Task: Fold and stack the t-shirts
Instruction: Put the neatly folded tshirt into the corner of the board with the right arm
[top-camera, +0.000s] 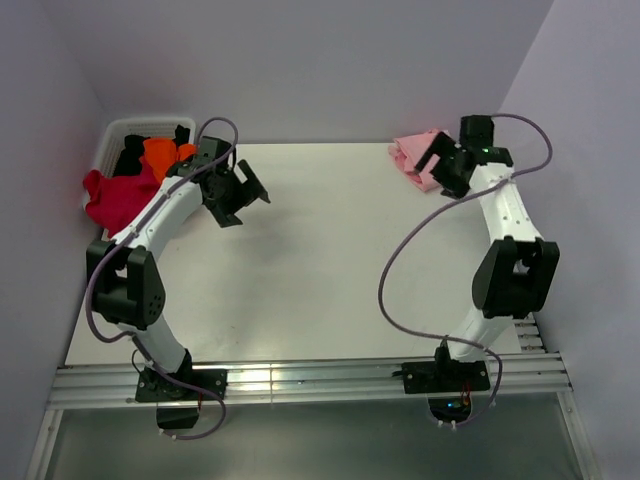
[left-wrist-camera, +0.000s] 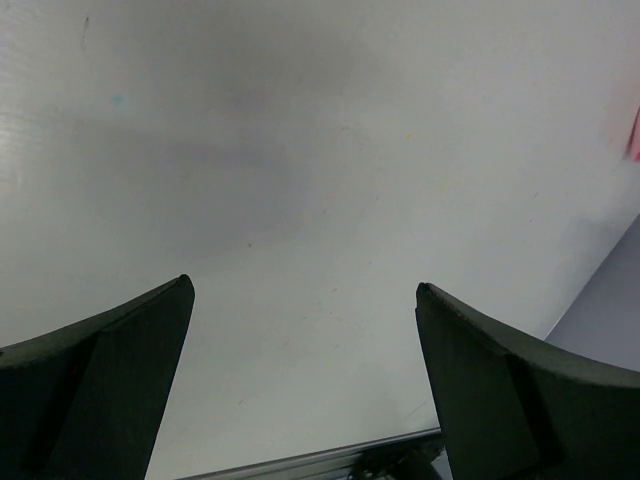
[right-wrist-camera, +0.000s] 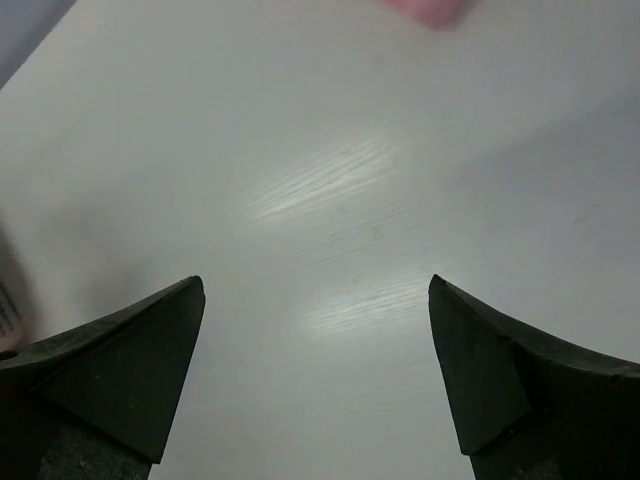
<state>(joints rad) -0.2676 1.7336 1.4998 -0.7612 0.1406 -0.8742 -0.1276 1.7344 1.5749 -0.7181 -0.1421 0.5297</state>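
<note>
Over the table, left end effector, right end effector agape, seemingly empty.

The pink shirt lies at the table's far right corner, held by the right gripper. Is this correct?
No. The pink shirt lies there, but the right gripper is open and empty; the right wrist view shows it.

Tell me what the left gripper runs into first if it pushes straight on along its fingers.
Probably the bare table: the left gripper, open and empty, points down at its plain surface, and nothing lies in that line. The wrist view does not show how far off the surface is.
</note>
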